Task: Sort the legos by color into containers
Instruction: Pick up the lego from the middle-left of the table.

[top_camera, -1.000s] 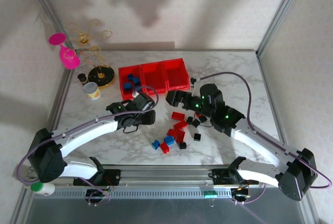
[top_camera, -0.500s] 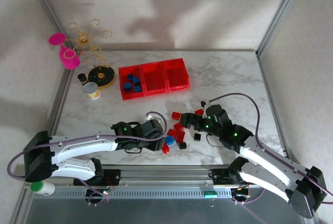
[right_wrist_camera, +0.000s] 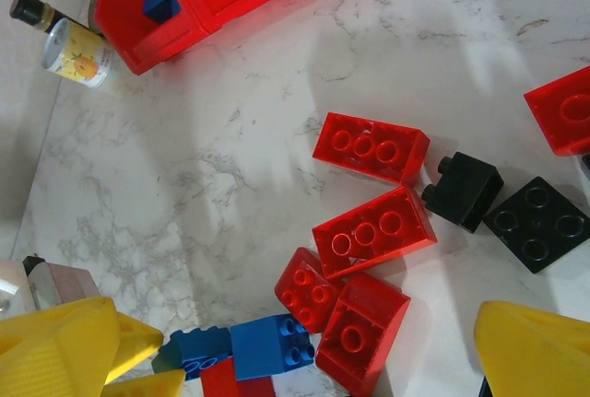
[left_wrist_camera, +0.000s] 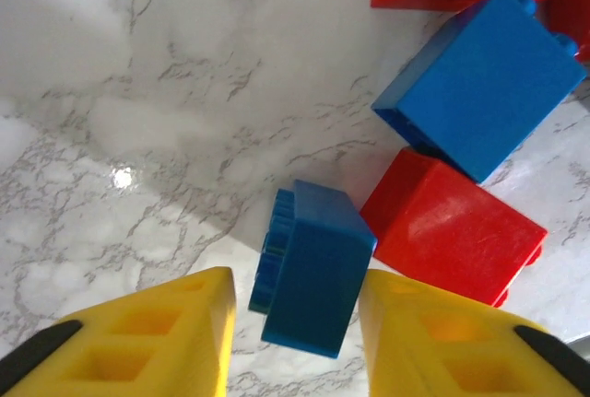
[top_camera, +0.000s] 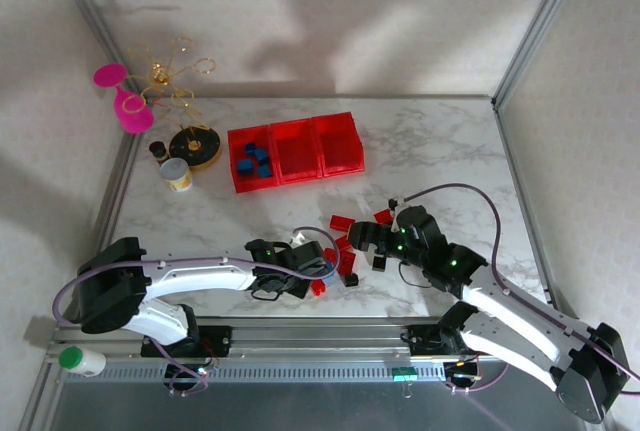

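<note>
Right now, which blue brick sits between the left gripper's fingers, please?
The blue brick tipped on its side; the other blue brick lies beyond the fingers, beside a red brick.

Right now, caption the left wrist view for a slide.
Open left gripper straddles a small blue lego tipped on its side, next to a red lego and a larger blue lego.

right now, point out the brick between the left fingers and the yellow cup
blue brick (left_wrist_camera: 312,273): left wrist view, its smooth side
yellow cup (right_wrist_camera: 81,56): right wrist view, its printed wall
</note>
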